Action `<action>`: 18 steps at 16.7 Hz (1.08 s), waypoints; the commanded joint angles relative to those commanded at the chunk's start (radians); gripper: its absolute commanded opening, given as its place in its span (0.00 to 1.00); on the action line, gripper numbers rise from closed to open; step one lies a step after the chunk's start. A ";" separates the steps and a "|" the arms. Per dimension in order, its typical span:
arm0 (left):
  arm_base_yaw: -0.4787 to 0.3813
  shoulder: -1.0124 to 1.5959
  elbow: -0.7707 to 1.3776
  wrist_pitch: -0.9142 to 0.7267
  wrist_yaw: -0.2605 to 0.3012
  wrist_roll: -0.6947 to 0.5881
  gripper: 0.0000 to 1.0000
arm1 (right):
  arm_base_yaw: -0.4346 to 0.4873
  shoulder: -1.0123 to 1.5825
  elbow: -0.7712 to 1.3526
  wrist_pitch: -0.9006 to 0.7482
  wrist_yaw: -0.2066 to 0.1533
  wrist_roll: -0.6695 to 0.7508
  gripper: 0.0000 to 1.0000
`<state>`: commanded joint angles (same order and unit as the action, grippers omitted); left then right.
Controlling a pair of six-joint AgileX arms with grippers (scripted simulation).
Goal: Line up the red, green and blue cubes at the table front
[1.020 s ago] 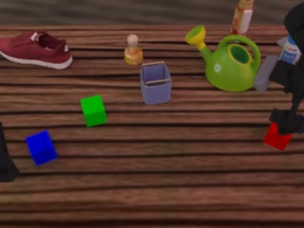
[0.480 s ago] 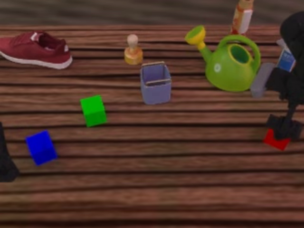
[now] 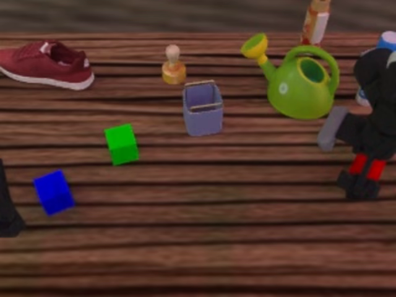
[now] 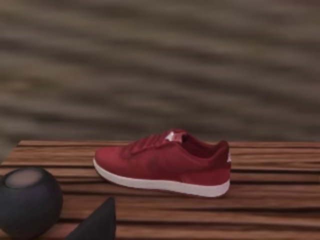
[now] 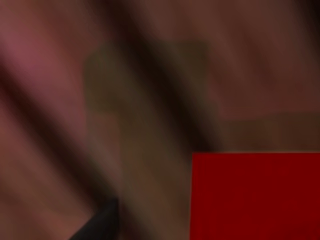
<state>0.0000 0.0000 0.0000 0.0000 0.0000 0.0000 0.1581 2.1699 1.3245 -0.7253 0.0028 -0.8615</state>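
Observation:
The red cube [image 3: 365, 166] lies near the table's [image 3: 247, 247] right edge, partly covered from above by my right gripper [image 3: 359, 184]. In the right wrist view the red cube [image 5: 255, 195] fills the corner, with a gap between it and one dark fingertip [image 5: 100, 222], so the gripper stands open around it. The green cube [image 3: 121, 143] sits left of centre. The blue cube [image 3: 54, 192] lies further left and nearer the front. My left gripper [image 3: 6, 210] is parked at the left edge, open and holding nothing.
A maroon shoe [image 3: 47, 63] lies at the back left, also seen as the shoe [image 4: 165, 162] in the left wrist view. A lilac cup [image 3: 202, 109], a wooden peg figure [image 3: 174, 65], a green watering can [image 3: 301, 77] and a bottle [image 3: 315, 21] stand along the back.
My right arm has come down and a little leftward over the red cube, now hiding most of it. The cubes and the left arm have not moved.

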 joint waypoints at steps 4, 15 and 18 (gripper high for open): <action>0.000 0.000 0.000 0.000 0.000 0.000 1.00 | 0.000 0.000 0.000 0.000 0.000 0.000 0.85; 0.000 0.000 0.000 0.000 0.000 0.000 1.00 | 0.000 0.000 0.000 0.000 0.000 0.000 0.02; 0.000 0.000 0.000 0.000 0.000 0.000 1.00 | 0.000 0.000 0.000 0.000 0.000 0.000 0.00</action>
<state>0.0000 0.0000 0.0000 0.0000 0.0000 0.0000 0.1581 2.1699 1.3245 -0.7253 0.0028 -0.8615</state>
